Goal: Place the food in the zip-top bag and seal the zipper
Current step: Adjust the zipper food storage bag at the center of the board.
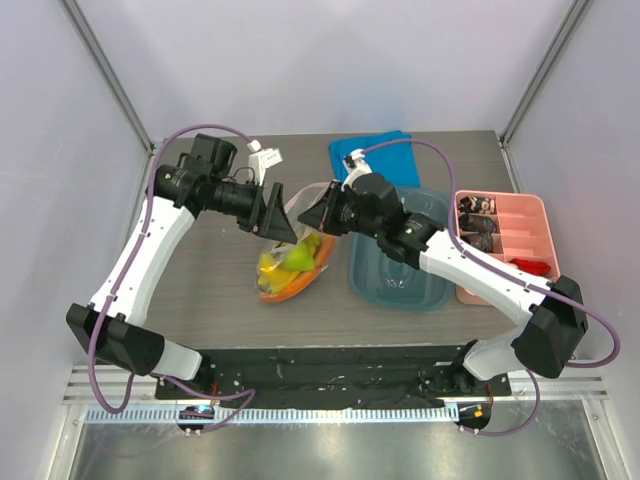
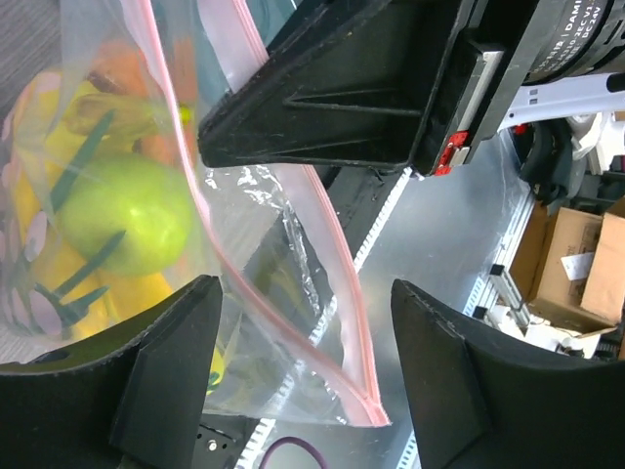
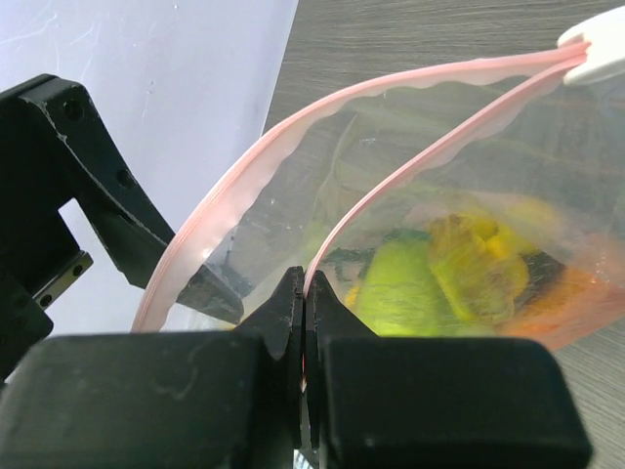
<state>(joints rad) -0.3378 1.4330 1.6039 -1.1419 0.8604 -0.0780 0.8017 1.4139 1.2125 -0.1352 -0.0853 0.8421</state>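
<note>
The zip-top bag (image 1: 292, 258) hangs between both grippers above the table, its mouth gaping. Inside lie the green pear-like fruit (image 2: 127, 215), the yellow banana bunch (image 2: 54, 278) and the orange-red pepper (image 2: 127, 68); the green onion stalk cannot be told apart. My right gripper (image 3: 305, 283) is shut on one lip of the pink zipper (image 3: 391, 181). The white slider tab (image 3: 596, 54) sits at the far end of the mouth. My left gripper (image 2: 305, 293) is open, its jaws on either side of the bag's closed corner (image 2: 366, 405) without pinching it.
A teal tub (image 1: 400, 265) stands right of the bag under the right arm. A pink compartment tray (image 1: 505, 245) with small dark and red pieces is at the far right. A blue folded cloth (image 1: 375, 155) lies at the back.
</note>
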